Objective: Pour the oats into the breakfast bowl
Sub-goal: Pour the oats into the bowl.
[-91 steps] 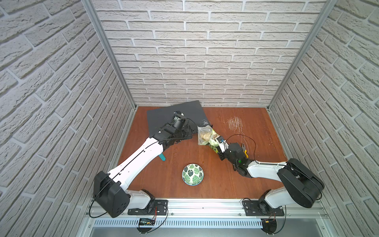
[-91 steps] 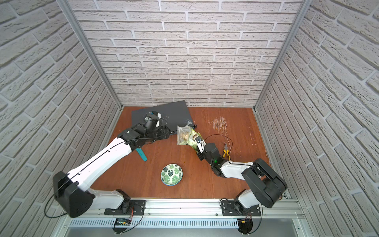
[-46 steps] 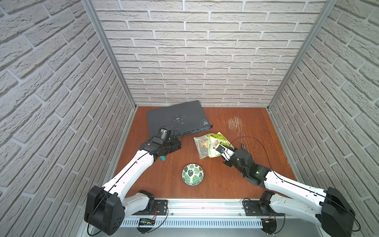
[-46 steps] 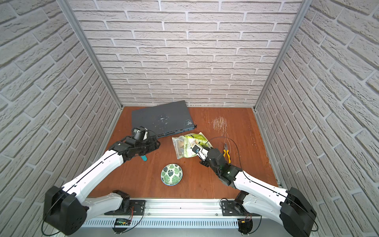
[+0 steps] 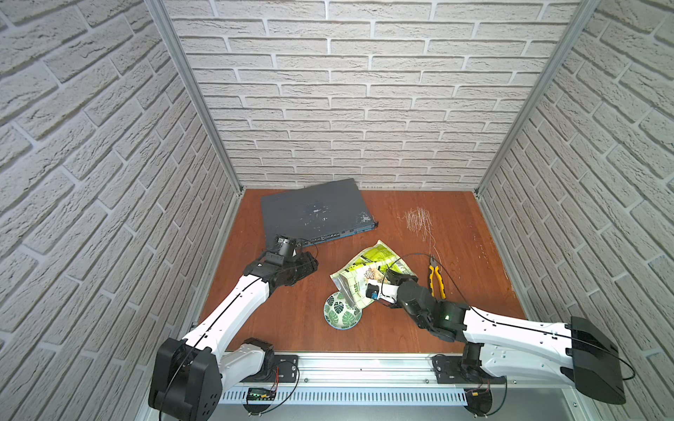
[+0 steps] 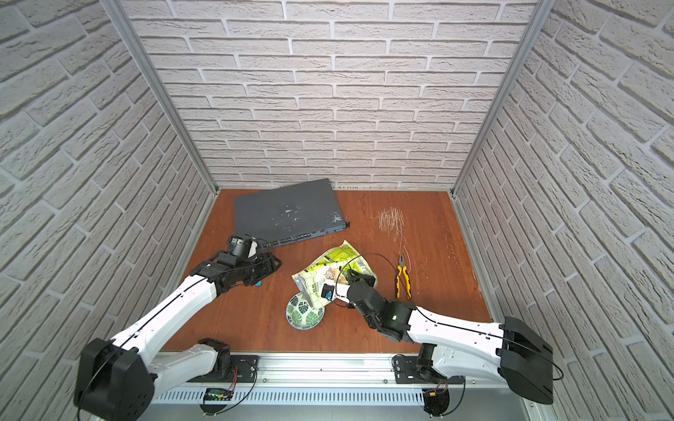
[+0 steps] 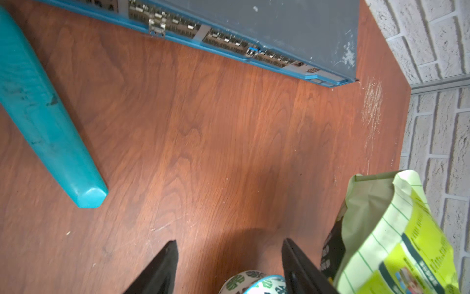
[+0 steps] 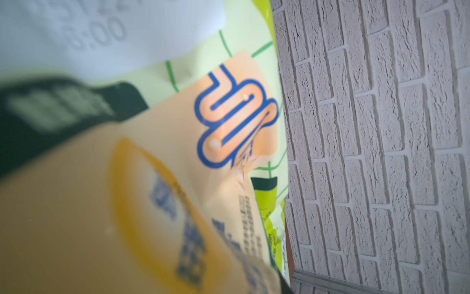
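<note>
The green-and-lime checked oats pouch hangs tilted above the table, one low corner over the breakfast bowl's far rim. My right gripper is shut on the pouch's right side. The pouch fills the right wrist view and hides the jaws. No loose oats show. The breakfast bowl, white with green leaves, stands near the front. My left gripper is open and empty, left of the pouch, with the bowl beyond its fingers.
A flat grey network switch lies at the back left. Yellow-handled pliers lie right of the pouch, with a heap of thin wires behind them. A teal tool lies under the left arm. Brick walls close in three sides.
My right arm has carried the pouch forward until it hangs over the bowl. My left gripper has drawn back to the left, away from the pouch.
</note>
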`<state>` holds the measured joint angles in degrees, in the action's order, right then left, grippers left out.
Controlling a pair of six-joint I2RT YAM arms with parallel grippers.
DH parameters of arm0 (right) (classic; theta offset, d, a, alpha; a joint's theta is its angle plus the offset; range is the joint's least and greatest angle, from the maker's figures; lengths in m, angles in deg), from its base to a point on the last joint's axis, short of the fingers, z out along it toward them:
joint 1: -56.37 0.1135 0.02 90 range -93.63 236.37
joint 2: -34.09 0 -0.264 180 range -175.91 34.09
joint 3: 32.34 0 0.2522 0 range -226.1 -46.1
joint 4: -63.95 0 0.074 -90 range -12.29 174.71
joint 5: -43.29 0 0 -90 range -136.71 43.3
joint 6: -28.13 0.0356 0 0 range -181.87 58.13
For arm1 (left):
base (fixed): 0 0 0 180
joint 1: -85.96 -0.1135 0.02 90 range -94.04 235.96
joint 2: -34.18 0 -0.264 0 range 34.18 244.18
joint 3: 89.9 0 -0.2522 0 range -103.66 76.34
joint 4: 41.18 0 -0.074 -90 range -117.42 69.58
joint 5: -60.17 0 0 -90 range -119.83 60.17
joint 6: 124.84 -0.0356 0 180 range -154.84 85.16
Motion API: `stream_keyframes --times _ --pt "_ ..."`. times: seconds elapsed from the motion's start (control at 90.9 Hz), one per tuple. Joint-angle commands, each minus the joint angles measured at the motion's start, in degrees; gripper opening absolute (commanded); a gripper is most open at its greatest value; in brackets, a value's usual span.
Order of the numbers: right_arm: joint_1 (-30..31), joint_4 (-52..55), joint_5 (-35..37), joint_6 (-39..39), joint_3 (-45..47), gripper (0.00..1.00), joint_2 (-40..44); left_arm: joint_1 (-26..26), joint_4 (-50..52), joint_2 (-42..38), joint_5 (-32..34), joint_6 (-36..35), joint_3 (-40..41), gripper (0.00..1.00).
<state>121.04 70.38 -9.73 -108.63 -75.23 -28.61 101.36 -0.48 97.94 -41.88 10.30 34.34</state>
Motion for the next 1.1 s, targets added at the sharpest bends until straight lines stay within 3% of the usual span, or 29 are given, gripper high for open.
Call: stream_keyframes --times 0.0,0.297,0.715,1.089 --pt "1.4 -13.3 7.0 -4.6 -3.1 0.04 0.6 0.0 -0.4 -0.1 0.0 0.4 1.6 0.67" --pt "4.0 -20.4 10.3 -11.8 -2.0 0.04 -3.3 -0.1 -3.6 3.7 3.9 1.7 2.3 0.7" --pt "6.4 -32.1 12.3 -23.1 0.6 0.04 -7.6 -0.2 -6.2 3.3 11.4 4.2 2.0 0.81" --pt "7.6 -36.6 14.4 -28.7 1.4 0.04 -8.9 -0.3 -5.2 2.5 12.3 3.9 2.2 0.83"
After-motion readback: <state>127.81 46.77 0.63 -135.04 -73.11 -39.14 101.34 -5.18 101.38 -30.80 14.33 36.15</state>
